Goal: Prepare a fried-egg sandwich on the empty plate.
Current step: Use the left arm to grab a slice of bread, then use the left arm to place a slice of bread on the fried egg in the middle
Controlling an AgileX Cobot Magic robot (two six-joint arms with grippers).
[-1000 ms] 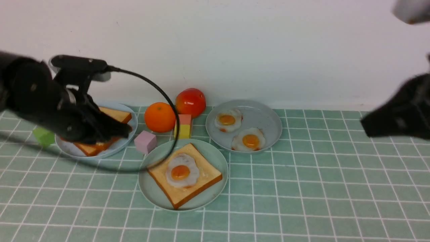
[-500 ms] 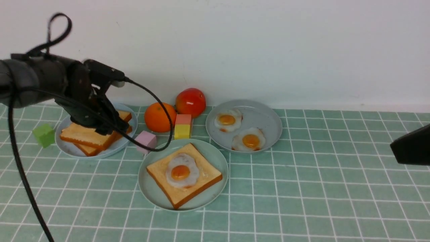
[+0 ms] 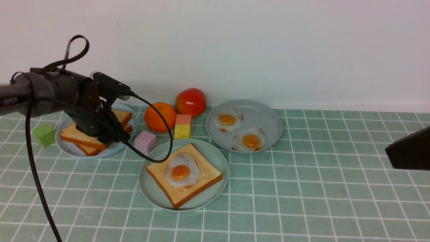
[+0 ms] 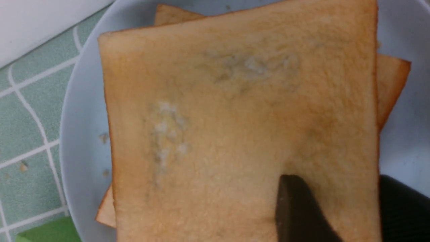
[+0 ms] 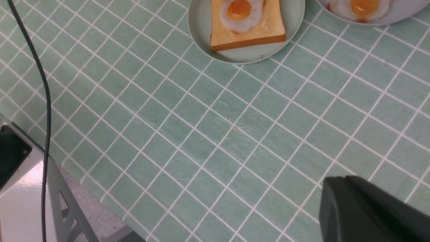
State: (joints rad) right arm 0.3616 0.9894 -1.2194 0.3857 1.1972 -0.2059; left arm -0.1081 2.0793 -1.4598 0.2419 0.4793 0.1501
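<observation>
The left gripper's jaws (image 4: 338,178) stand apart at the pale blue plate (image 3: 114,149), straddling one edge of the topmost toast slice (image 4: 218,127). One finger shows over the bread's face and the other beyond its edge; whether either touches the bread is hard to tell, as the tips are blurred up close. That slice lies crosswise over more toast (image 4: 393,84) on the same plate. The right gripper (image 5: 346,183) is shut, holding nothing, above the bare right side of the tablecloth (image 3: 336,201).

The left arm (image 3: 60,92) reads "PiPER" in pale letters.

The fried-egg sandwich is partly built on the pale mint-green plate (image 3: 215,195): one toast slice (image 3: 205,174) with a fried egg (image 3: 181,172) on top. Behind it, two more fried eggs (image 3: 250,141) sit on the grey-blue plate (image 3: 265,117).

An orange (image 3: 160,117), a red tomato-like piece (image 3: 190,103), a salmon-and-yellow block pair (image 3: 183,126) and a pink block (image 3: 145,142) stand between the plates; a green block (image 3: 44,135) stands beside the pale blue one. The left arm's black cable (image 3: 37,168) loops across the view, over the mint-green plate's rim.
</observation>
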